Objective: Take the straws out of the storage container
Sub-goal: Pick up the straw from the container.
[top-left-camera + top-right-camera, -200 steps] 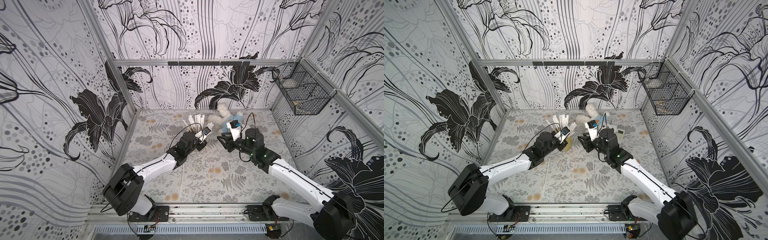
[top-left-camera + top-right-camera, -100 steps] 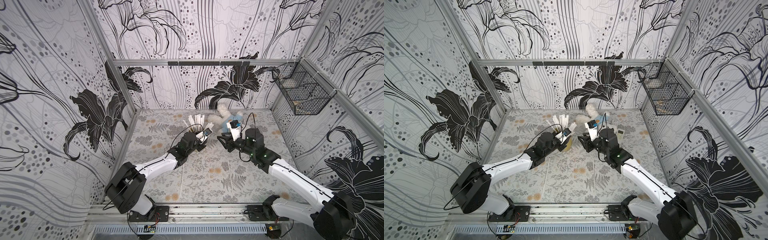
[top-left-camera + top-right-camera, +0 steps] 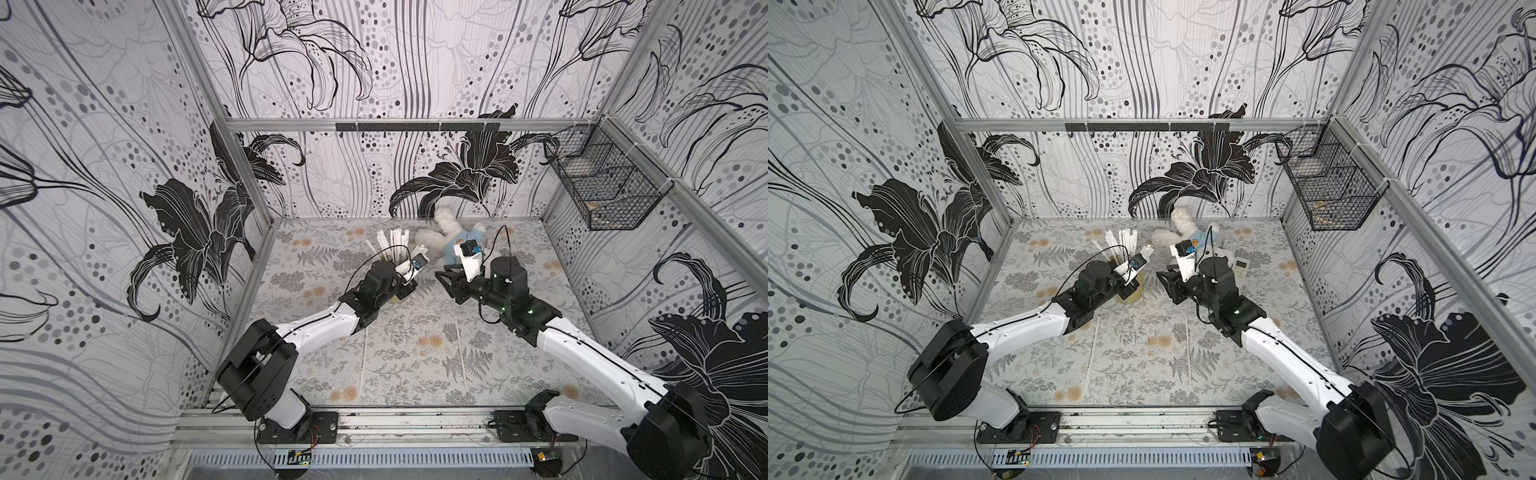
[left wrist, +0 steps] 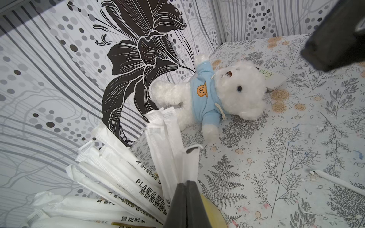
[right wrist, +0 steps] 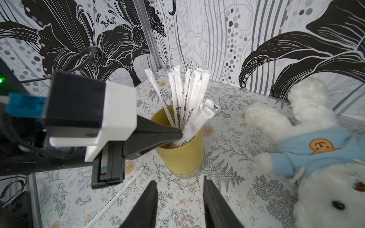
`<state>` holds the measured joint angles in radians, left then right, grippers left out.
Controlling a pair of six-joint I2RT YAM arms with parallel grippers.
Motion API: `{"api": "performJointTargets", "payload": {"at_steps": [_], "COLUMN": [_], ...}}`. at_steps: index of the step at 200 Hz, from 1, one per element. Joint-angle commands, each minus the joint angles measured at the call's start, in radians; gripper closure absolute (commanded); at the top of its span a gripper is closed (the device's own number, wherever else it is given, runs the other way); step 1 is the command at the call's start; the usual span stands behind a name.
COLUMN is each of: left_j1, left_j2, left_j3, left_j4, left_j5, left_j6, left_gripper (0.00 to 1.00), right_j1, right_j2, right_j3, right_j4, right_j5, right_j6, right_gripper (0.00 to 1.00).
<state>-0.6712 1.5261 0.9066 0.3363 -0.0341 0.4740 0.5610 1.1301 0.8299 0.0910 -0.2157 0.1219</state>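
Note:
The storage container (image 5: 180, 156), a mustard-yellow cup, stands on the floral table with several white wrapped straws (image 5: 184, 92) fanning up out of it. In both top views the straws (image 3: 395, 245) (image 3: 1121, 243) stick up behind the left wrist. My left gripper (image 5: 180, 136) is at the cup's rim, shut on straws (image 4: 187, 163) that lean toward the teddy. The cup (image 3: 1136, 293) is mostly hidden under that gripper. My right gripper (image 5: 179, 179) is open, high over the table just short of the cup, with nothing between its fingers.
A white teddy in a blue shirt (image 3: 451, 237) lies behind the cup, with a white remote (image 3: 1239, 266) beside it. Two loose straws (image 3: 459, 345) (image 3: 363, 357) lie on the table nearer the front. A black wire basket (image 3: 602, 187) hangs on the right wall.
The left gripper has stayed shut on straws at the cup's rim; its arm shifted slightly. The right arm has not moved.

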Motion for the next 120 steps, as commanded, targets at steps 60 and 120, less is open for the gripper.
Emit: {"api": "performJointTargets", "payload": {"at_steps": [60, 120], "left_j1": [0.005, 0.005], "left_j2": [0.010, 0.063], "left_j3": [0.038, 0.076], "left_j4": [-0.016, -0.015], "left_j5": [-0.006, -0.034], "left_j6": [0.029, 0.044], "left_gripper": [0.63, 0.73], "right_j1": [0.004, 0.004], "right_j2": [-0.025, -0.020], "right_j3": [0.007, 0.009], "right_j4": [0.010, 0.006], "right_j5": [0.007, 0.018], "right_j6": [-0.010, -0.018], "right_gripper": [0.58, 0.58]}}
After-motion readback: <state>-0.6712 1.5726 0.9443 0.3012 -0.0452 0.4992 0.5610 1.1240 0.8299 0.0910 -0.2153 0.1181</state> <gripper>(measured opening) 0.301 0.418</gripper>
